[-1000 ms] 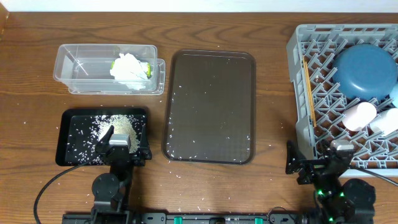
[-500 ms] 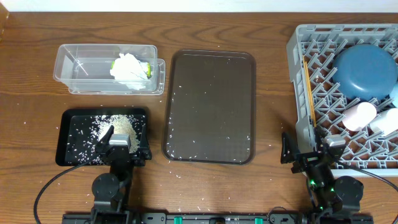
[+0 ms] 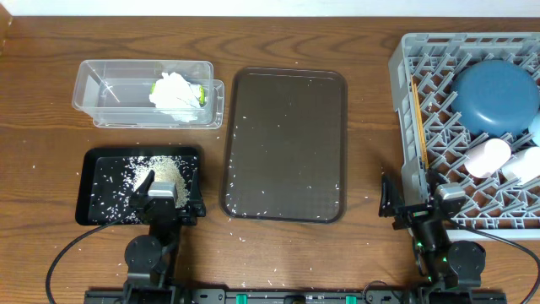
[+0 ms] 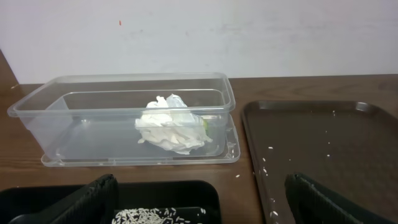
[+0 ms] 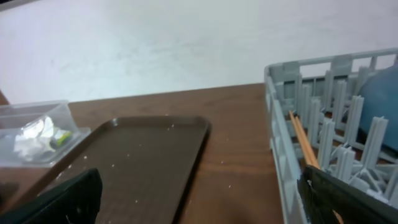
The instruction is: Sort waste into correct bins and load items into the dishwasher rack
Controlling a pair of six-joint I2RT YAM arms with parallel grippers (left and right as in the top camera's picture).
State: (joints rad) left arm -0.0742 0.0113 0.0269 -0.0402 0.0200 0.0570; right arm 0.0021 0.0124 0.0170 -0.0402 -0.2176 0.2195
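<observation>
The clear tub [image 3: 110, 97] at the back left holds a crumpled tissue [image 3: 175, 91] and a yellow-green wrapper [image 3: 156, 86]. Rice [image 3: 162, 173] lies heaped in the black tray [image 3: 94, 187]. My left gripper [image 3: 165, 204] stands open over that tray's near edge, nothing between its fingers [image 4: 87, 199]. The grey rack [image 3: 405, 101] on the right holds the dark-blue dish [image 3: 496, 95], chopsticks [image 3: 418, 122], a white cup [image 3: 488, 158] and another pale cup [image 3: 527, 166]. My right gripper [image 3: 415, 205] is open and empty at the rack's near-left corner [image 5: 280, 124].
A large brown serving tray [image 3: 285, 143] lies in the middle, dotted with stray rice grains. Loose grains also speckle the wooden table around both trays. The rack wall stands close to my right gripper's right finger [image 5: 342, 202].
My right arm has shifted a little away from the table's near edge, its gripper still open. The left arm and all objects are as before.
</observation>
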